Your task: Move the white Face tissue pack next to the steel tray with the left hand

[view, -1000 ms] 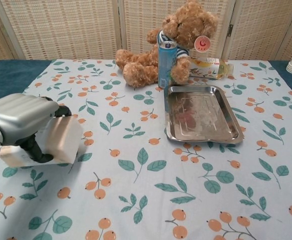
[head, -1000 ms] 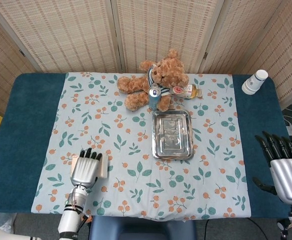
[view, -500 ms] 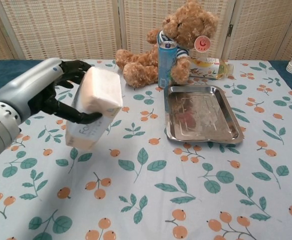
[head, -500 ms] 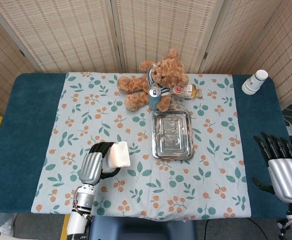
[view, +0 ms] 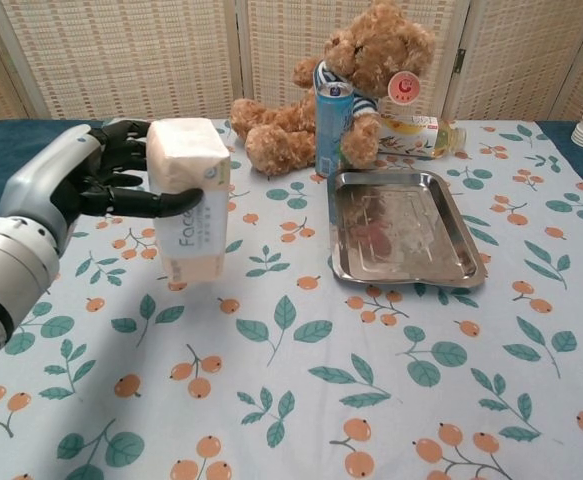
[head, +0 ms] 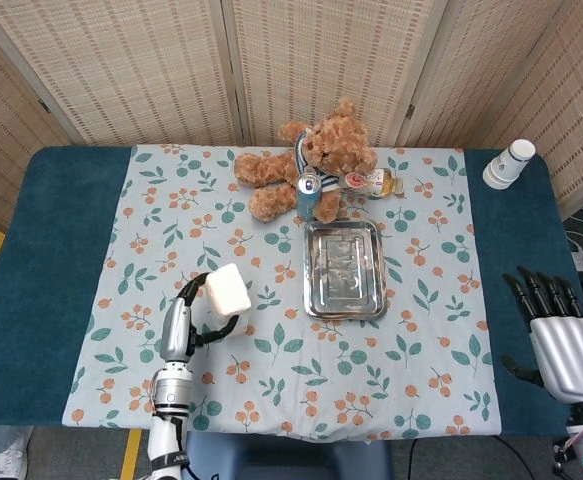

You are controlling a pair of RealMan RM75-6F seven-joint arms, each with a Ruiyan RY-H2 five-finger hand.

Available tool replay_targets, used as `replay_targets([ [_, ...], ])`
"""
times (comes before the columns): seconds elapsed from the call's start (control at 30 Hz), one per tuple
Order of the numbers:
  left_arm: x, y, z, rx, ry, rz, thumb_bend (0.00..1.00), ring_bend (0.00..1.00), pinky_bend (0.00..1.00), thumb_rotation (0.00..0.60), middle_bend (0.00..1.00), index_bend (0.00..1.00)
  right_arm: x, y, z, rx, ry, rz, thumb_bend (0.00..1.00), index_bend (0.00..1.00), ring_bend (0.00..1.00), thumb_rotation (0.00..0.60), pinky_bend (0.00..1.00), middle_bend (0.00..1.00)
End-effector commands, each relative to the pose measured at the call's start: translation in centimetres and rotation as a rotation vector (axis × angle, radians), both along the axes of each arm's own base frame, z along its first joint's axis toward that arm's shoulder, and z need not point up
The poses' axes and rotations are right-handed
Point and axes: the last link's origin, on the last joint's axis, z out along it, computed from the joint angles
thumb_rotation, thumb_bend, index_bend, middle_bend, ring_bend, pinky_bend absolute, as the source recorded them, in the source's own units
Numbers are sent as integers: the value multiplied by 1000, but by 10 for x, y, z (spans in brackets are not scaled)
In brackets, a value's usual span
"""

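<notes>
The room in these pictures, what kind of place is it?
Probably a staged test room, not a home. Woven screens wall off the table, unrelated props sit together, a teddy bear and a steel tray, and a robot hand holds a tissue pack.

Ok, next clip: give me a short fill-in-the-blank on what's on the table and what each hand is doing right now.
1. The left hand holds the white ____ pack above the cloth.
2. The steel tray has ____ lying in it.
3. A blue can stands between the tray and the ____.
4. The right hand holds ____, fingers apart.

Missing words: tissue; nothing; teddy bear; nothing
</notes>
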Motion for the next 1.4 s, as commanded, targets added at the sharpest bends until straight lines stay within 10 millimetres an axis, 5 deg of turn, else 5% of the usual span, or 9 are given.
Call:
replay_targets([
  [0.03,-5,3,-4,19,-10,5,216,139,134,600,374,312,-1,-2,-2,7,7,-6,120,0,0,600,0,0],
  [1.4,-50,-3,-33,1,-55,50,182,68,117,600,311,259,0,-3,-3,7,-5,10,120,0,0,600,0,0],
])
